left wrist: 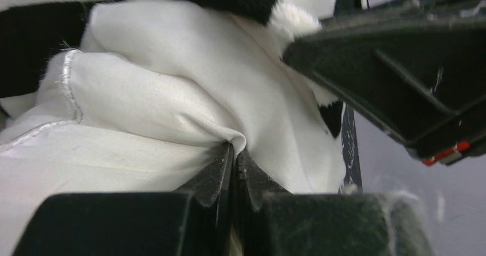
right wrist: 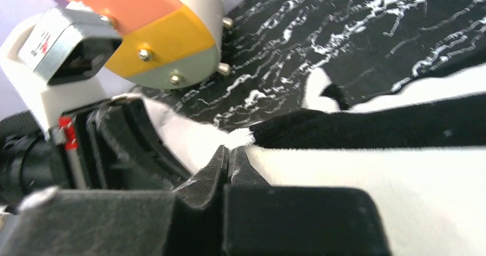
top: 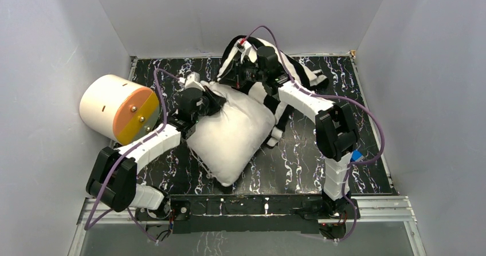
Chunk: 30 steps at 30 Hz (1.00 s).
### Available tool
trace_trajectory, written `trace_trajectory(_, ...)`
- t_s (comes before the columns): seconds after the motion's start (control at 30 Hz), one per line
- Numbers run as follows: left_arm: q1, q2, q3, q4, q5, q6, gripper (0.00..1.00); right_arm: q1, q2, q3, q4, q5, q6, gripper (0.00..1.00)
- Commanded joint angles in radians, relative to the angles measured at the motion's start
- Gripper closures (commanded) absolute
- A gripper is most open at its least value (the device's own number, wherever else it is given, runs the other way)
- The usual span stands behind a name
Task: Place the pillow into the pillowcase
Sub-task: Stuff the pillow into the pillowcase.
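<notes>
White pillow [top: 229, 133] barely entering the striped pillowcase [right wrist: 372, 133]

Most of the job is looking undone: the pillow is lying almost wholly bare on the marbled table [top: 286, 170], and only its far corner is meeting the pillowcase's mouth, so nearly all of it is, in my judgement, waiting to go in. The left gripper [left wrist: 235, 153] is clenching a fold of that far corner, with striped cloth touching the pillow just above. The right gripper [right wrist: 229, 153] is pinching the pillowcase's edge, jaws closed, just beside the left one. The pillow's bulk is lying toward the arm bases, while the pillowcase is bunching at the table's far side, behind the right gripper.
</notes>
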Motion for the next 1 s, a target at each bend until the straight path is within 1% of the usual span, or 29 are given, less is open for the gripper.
trace_trajectory(0.0, -0.119, -0.004, -0.033, 0.116, 0.001, -0.097, 0.94, 0.049, -0.065, 0.085, -0.19, -0.023, -0.122, 1.0)
trace_trajectory(0.03, -0.14, 0.002, -0.023, 0.111, 0.003, -0.091, 0.9, 0.037, -0.082, 0.079, -0.238, 0.011, -0.134, 0.67)
trace_trajectory(0.07, -0.157, 0.003, -0.001, 0.094, 0.003, -0.079, 0.85, 0.022, -0.109, 0.062, -0.264, 0.04, -0.13, 0.64)
trace_trajectory(0.13, -0.186, -0.003, 0.031, 0.047, -0.011, -0.032, 0.76, -0.006, -0.181, 0.002, -0.326, 0.102, -0.106, 0.49)
trace_trajectory(0.17, -0.194, -0.016, 0.043, 0.012, -0.022, -0.007, 0.68, -0.015, -0.229, -0.037, -0.345, 0.154, -0.1, 0.43)
trace_trajectory(0.2, -0.198, -0.03, 0.051, -0.02, -0.037, 0.031, 0.64, -0.02, -0.274, -0.077, -0.363, 0.211, -0.098, 0.36)
trace_trajectory(0.27, -0.199, -0.059, 0.065, -0.085, -0.061, 0.088, 0.53, -0.023, -0.367, -0.148, -0.408, 0.334, -0.091, 0.28)
trace_trajectory(0.33, -0.199, -0.086, 0.103, -0.19, -0.117, 0.158, 0.47, -0.023, -0.444, -0.205, -0.46, 0.428, -0.076, 0.25)
trace_trajectory(0.43, -0.186, -0.113, 0.171, -0.338, -0.207, 0.258, 0.42, -0.024, -0.539, -0.309, -0.49, 0.521, -0.021, 0.25)
trace_trajectory(0.5, -0.155, -0.113, 0.21, -0.384, -0.209, 0.31, 0.41, -0.023, -0.577, -0.356, -0.491, 0.543, 0.004, 0.24)
trace_trajectory(0.57, -0.113, -0.09, 0.248, -0.394, -0.165, 0.373, 0.41, -0.023, -0.594, -0.387, -0.493, 0.585, 0.004, 0.22)
trace_trajectory(0.7, -0.039, 0.014, 0.328, -0.372, -0.103, 0.518, 0.39, -0.024, -0.565, -0.452, -0.445, 0.639, -0.085, 0.21)
trace_trajectory(0.77, 0.004, 0.074, 0.344, -0.313, -0.042, 0.571, 0.39, -0.026, -0.544, -0.501, -0.394, 0.627, -0.15, 0.25)
trace_trajectory(0.83, 0.035, 0.12, 0.364, -0.26, 0.005, 0.637, 0.4, -0.035, -0.526, -0.56, -0.348, 0.615, -0.233, 0.31)
trace_trajectory(0.9, 0.046, 0.16, 0.386, -0.21, 0.101, 0.736, 0.41, -0.088, -0.507, -0.593, -0.318, 0.544, -0.299, 0.38)
trace_trajectory(0.97, 0.05, 0.207, 0.41, -0.166, 0.205, 0.841, 0.41, -0.157, -0.501, -0.615, -0.292, 0.445, -0.326, 0.39)
